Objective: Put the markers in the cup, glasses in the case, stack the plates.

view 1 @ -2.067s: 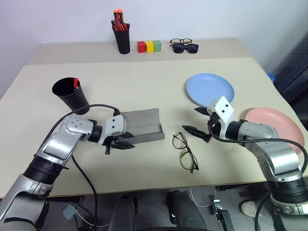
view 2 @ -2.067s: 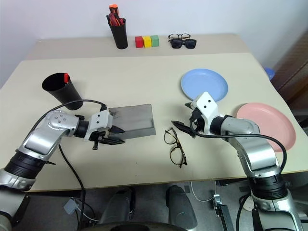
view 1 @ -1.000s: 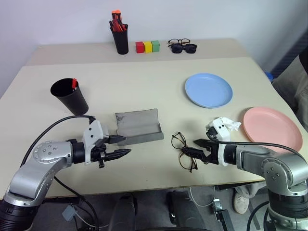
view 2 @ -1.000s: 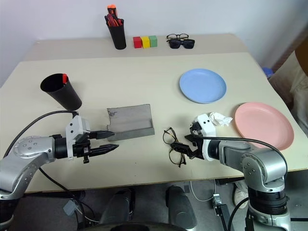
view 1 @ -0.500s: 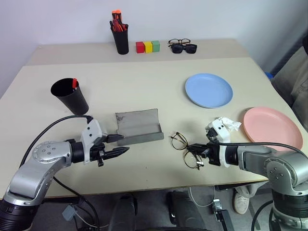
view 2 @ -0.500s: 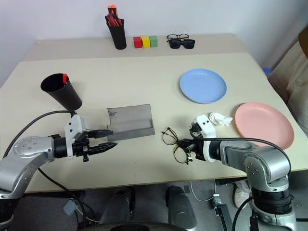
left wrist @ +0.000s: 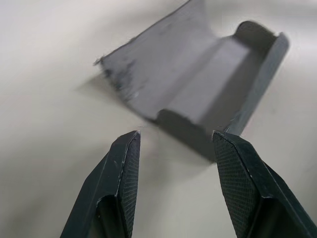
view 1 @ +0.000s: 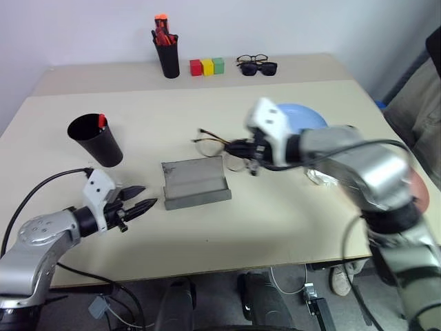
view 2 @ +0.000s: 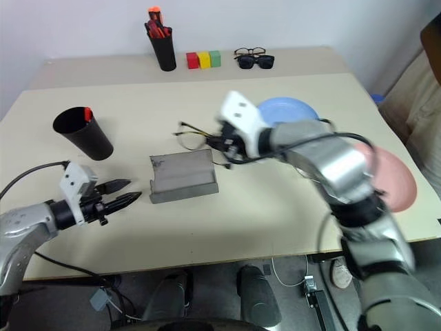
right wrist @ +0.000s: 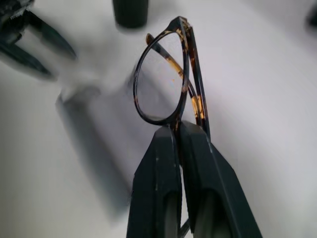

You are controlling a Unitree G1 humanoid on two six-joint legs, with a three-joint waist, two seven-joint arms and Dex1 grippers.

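Glasses [right wrist: 168, 79], one pair, pinched above one open case [view 1: 195, 181].

open grey case [left wrist: 208, 94] beyond parted pincer [left wrist: 176, 148]

Dark tortoiseshell glasses [right wrist: 168, 79] with amber flecks, pinched by black fingers [right wrist: 158, 168]. Grey case [view 1: 195, 181] on a beige tabletop [view 1: 275, 221]. Black cup [view 1: 95, 140], light blue plate [view 1: 303, 114].
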